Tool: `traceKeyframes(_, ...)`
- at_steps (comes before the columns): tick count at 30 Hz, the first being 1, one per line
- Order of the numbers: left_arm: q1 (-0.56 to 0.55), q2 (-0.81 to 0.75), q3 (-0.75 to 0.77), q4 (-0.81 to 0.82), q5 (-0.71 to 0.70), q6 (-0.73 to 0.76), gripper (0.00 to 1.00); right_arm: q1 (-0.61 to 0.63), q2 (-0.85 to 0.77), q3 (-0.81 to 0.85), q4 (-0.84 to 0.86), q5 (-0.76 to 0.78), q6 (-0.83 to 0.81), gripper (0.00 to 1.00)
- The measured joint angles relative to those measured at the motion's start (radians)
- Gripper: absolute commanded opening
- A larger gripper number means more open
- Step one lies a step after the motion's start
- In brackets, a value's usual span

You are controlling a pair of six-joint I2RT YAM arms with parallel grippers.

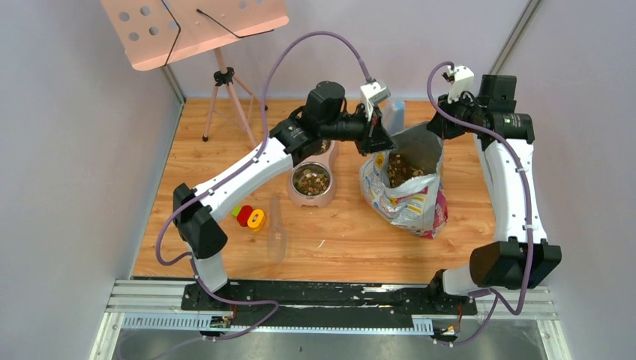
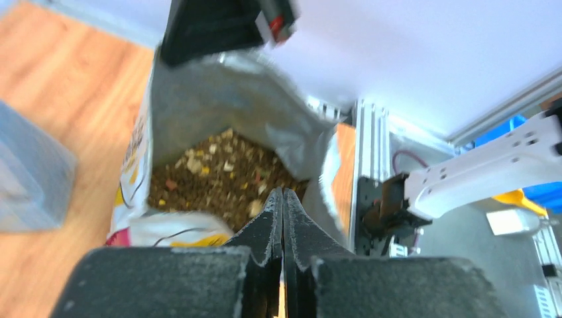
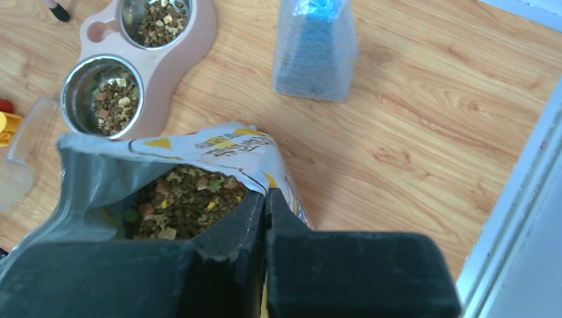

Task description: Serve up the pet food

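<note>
The pet food lies as a brown grainy heap inside an open printed bag standing right of centre. More of it fills a steel bowl of the pink double feeder. My left gripper is shut on the bag's left rim. In the left wrist view its jaws meet over the rim, with the pet food just beyond. My right gripper is shut on the back right rim. Its tips pinch the printed edge beside the food.
A red-and-yellow toy and a clear scoop lie left of the feeder. A clear container with blue contents stands behind the bag. A pink music stand is at the back left. Walls close in both sides.
</note>
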Motion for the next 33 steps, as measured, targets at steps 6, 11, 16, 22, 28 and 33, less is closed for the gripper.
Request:
traceKeyframes(6,-0.006,-0.076,0.055,0.086,-0.066,-0.031,0.00,-0.008,0.055,0.044,0.000,-0.080,0.034,0.13)
traceKeyframes(11,-0.006,-0.081,0.065,0.089,-0.111,0.000,0.52,-0.009,-0.010,0.049,0.050,-0.118,0.057,0.27)
traceKeyframes(16,-0.002,-0.017,0.135,-0.011,-0.080,0.177,0.64,-0.013,-0.124,0.047,0.076,-0.125,0.066,0.26)
traceKeyframes(22,0.000,0.049,0.187,-0.200,-0.016,0.540,0.72,-0.013,-0.170,0.042,0.079,-0.134,0.091,0.26)
traceKeyframes(28,-0.001,0.056,0.187,-0.377,-0.014,0.813,0.70,-0.014,-0.184,0.042,0.040,-0.136,0.095,0.32)
traceKeyframes(33,-0.001,0.056,0.182,-0.358,-0.051,0.843,0.70,-0.014,-0.264,0.041,-0.055,-0.164,0.072,0.47)
